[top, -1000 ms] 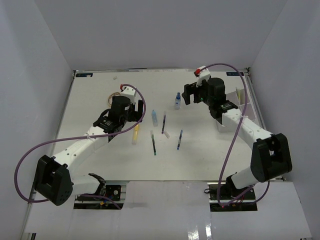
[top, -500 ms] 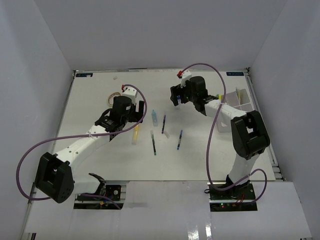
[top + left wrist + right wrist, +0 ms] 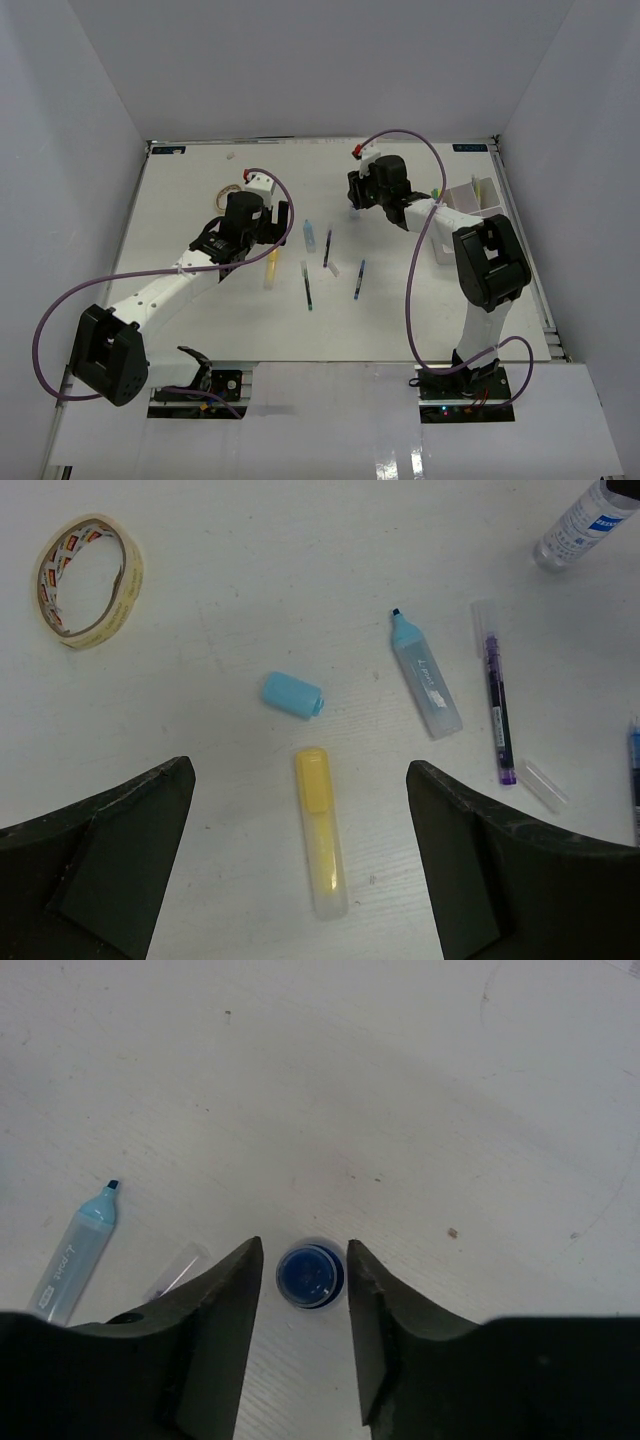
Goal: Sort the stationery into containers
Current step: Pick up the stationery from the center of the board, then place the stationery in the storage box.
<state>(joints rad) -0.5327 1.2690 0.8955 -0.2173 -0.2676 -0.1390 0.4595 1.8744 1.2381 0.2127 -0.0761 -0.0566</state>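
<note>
Pens (image 3: pixel 307 284) lie loose on the table (image 3: pixel 200 180), not sorted. The blue bottle (image 3: pixel 310 1275) sits inside the right pincer (image 3: pixel 303 1250); squeezed? Not yet. The left pincer (image 3: pixel 298 770) is wide apart.

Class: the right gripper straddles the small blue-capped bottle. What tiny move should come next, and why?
Probably close the right gripper fully on the bottle before lifting: its jaws flank the blue cap, yet a sliver of table shows beside one jaw, so the grip looks unfinished.
</note>
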